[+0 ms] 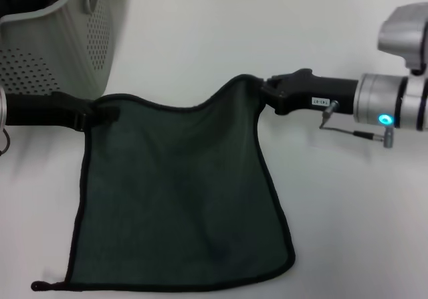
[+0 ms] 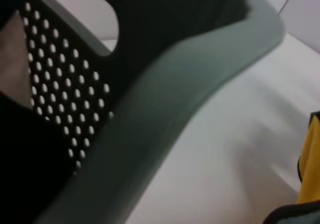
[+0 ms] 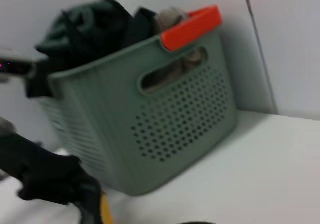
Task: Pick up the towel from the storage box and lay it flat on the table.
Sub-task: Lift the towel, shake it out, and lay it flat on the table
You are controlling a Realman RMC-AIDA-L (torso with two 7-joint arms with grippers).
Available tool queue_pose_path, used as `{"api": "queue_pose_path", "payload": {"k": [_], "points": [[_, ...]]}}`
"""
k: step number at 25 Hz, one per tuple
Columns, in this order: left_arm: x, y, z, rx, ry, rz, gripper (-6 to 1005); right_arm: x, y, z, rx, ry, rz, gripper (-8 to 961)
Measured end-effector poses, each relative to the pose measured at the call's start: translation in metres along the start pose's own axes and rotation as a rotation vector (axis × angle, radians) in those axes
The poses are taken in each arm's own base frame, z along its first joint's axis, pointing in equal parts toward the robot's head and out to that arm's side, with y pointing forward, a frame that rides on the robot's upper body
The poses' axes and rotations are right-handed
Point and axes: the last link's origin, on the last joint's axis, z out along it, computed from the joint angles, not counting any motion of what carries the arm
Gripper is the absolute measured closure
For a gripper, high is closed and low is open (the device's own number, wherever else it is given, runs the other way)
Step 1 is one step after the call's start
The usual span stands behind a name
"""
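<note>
A dark green towel (image 1: 177,195) is out of the grey storage box (image 1: 60,41) and spread over the white table (image 1: 214,38), green side up. The left gripper (image 1: 100,114) and right gripper (image 1: 267,93) each pinch a far corner, that edge sagging between them. The near edge rests on the table; its corner cord (image 1: 41,286) points to the robot's left. Judging by this, only lowering and letting go remain. Other cloths stay in the box.

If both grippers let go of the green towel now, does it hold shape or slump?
Probably slumps: the dark green cloth towel sags between the left gripper and right gripper pinching its top corners. Likely light; thin fabric. Its lower part seems to rest on the white table, so little should shift.
</note>
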Motion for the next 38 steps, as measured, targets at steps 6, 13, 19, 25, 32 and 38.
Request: {"api": "queue_pose_path", "payload": {"k": [6, 13, 19, 25, 32, 38], "points": [[-0.001, -0.004, -0.001, 0.025, 0.000, -0.009, 976, -0.013, -0.009, 0.012, 0.069, 0.031, -0.082, 953], [-0.005, -0.004, -0.001, 0.028, -0.006, -0.014, 971, -0.022, -0.009, 0.022, 0.075, 0.069, -0.145, 952], [-0.007, -0.004, -0.001, 0.030, -0.005, -0.020, 967, -0.021, -0.008, 0.023, 0.073, 0.075, -0.145, 953], [-0.007, -0.006, -0.003, 0.037, 0.003, -0.023, 958, -0.020, -0.005, 0.020, 0.059, 0.060, -0.149, 952], [-0.001, -0.007, -0.007, 0.038, 0.029, -0.031, 940, -0.013, -0.005, 0.010, 0.059, 0.051, -0.127, 837], [-0.003, -0.010, -0.012, 0.045, 0.031, -0.036, 713, -0.012, -0.006, -0.001, 0.082, 0.019, -0.120, 613]]}}
